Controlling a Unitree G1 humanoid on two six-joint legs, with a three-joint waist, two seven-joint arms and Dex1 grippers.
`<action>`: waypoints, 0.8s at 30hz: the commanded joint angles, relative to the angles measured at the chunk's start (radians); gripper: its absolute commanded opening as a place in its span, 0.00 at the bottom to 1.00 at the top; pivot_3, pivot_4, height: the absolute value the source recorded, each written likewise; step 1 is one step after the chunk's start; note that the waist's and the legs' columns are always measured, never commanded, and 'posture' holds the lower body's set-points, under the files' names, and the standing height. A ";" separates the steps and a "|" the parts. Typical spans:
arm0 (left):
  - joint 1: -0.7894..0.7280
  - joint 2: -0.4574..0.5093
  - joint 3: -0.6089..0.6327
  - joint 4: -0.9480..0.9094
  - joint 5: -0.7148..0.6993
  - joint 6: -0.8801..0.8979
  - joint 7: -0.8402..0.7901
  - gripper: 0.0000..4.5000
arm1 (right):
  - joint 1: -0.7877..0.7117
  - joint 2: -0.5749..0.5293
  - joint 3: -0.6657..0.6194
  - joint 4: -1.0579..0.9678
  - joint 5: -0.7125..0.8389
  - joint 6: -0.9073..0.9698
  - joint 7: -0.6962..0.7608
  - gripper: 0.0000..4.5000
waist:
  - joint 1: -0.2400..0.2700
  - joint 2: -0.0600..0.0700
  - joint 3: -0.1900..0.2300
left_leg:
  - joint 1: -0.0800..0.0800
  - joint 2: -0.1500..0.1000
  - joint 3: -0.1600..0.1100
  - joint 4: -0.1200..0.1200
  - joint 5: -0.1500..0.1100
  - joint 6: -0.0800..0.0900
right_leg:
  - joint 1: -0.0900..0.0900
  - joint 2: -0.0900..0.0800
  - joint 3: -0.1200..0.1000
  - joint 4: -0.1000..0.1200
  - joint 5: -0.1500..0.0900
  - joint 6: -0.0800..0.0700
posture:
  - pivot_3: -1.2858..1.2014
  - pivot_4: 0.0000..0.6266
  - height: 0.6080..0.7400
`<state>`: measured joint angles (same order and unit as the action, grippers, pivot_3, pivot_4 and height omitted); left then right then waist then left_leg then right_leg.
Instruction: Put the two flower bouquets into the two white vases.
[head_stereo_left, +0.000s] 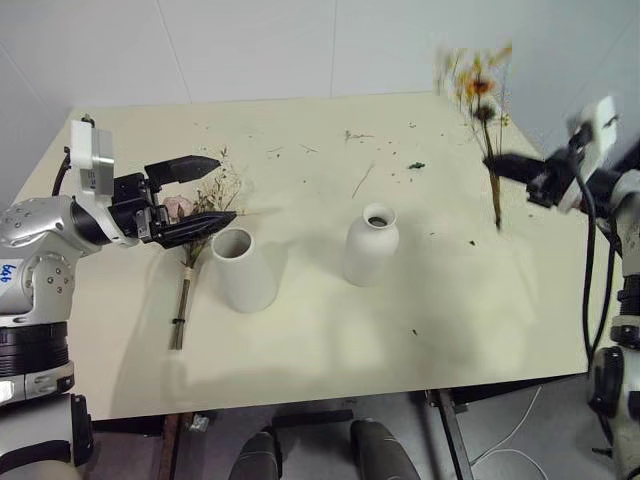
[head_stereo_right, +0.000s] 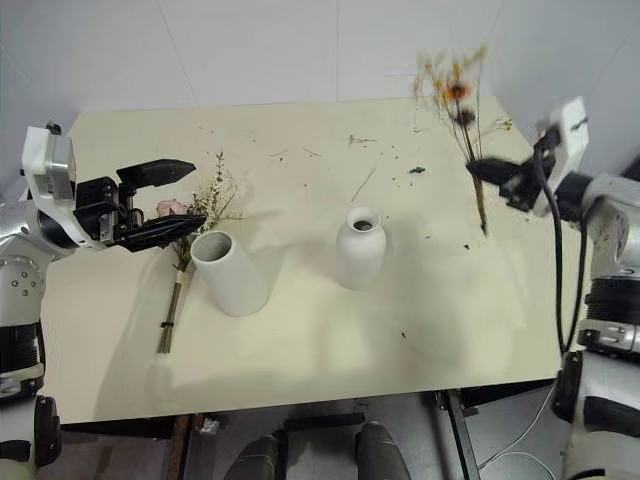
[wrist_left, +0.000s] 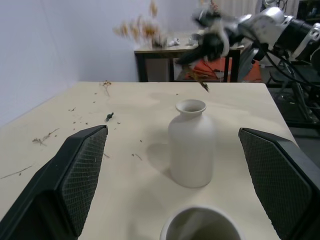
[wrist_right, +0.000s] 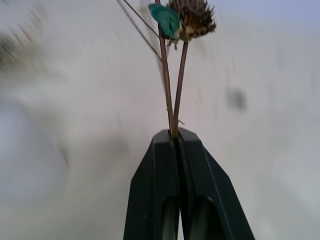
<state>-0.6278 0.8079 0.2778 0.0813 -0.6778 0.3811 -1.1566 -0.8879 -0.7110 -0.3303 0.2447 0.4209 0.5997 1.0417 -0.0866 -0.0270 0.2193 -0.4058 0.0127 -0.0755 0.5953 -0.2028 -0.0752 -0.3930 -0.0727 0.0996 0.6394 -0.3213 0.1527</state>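
Observation:
The large bouquet (head_stereo_left: 190, 245), with a pink rose and beige sprigs, lies flat on the left of the table, stems toward the front edge. My left gripper (head_stereo_left: 226, 188) hovers open well above the table, and its fingers (wrist_left: 80, 170) frame the bottle-shaped vase (wrist_left: 190, 145). The wide-mouthed vase (head_stereo_left: 243, 268) stands right beside the bouquet, and the narrow-necked vase (head_stereo_left: 371, 245) stands mid-table. At the right, my right gripper (head_stereo_left: 495, 162) is shut on the stems of the small bouquet (head_stereo_left: 480, 90) and holds it upright above the table. The pinched stems (wrist_right: 172, 90) rise from the closed fingers.
Loose twigs and crumbs (head_stereo_left: 362, 180) are scattered over the far half of the beige table (head_stereo_left: 330, 340). A white wall runs close behind the table. A dark side table (wrist_left: 165, 55) stands beyond the right end. A black cable (head_stereo_left: 588, 260) hangs from my right arm.

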 joint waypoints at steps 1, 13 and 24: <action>0.020 -0.002 0.053 0.028 0.013 -0.045 0.020 1.00 | 0.022 0.065 -0.053 -0.190 0.154 0.035 -0.040 0.01 | 0.004 0.000 0.000 | 0.000 0.000 0.000 0.000 0.000 0.000 | 0.000 0.000 0.000 0.000 0.000 0.000 | 0.52 0.24 1.00; 0.063 -0.039 0.093 0.051 0.019 -0.085 0.088 1.00 | 0.066 0.280 0.040 -0.329 0.271 -0.045 -0.151 0.01 | 0.031 -0.001 0.000 | -0.001 0.000 0.000 0.001 0.000 0.000 | 0.000 -0.001 0.000 -0.001 0.001 -0.001 | 0.52 0.24 1.00; 0.101 -0.043 0.116 0.048 0.012 -0.116 0.092 1.00 | 0.143 0.319 0.075 -0.248 0.250 -0.132 -0.151 0.01 | 0.030 -0.001 0.000 | -0.001 0.000 0.000 0.000 0.000 0.000 | -0.001 -0.001 0.000 -0.001 0.001 -0.001 | 0.52 0.24 1.00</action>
<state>-0.5323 0.7606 0.3549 0.1404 -0.6612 0.2859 -1.0682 -0.7560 -0.3843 -0.2490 -0.0013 0.6706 0.5000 0.8803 -0.0561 -0.0279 0.2189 -0.4066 0.0125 -0.0753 0.5957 -0.2030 -0.0748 -0.3936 -0.0733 0.0996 0.6383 -0.3204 0.1514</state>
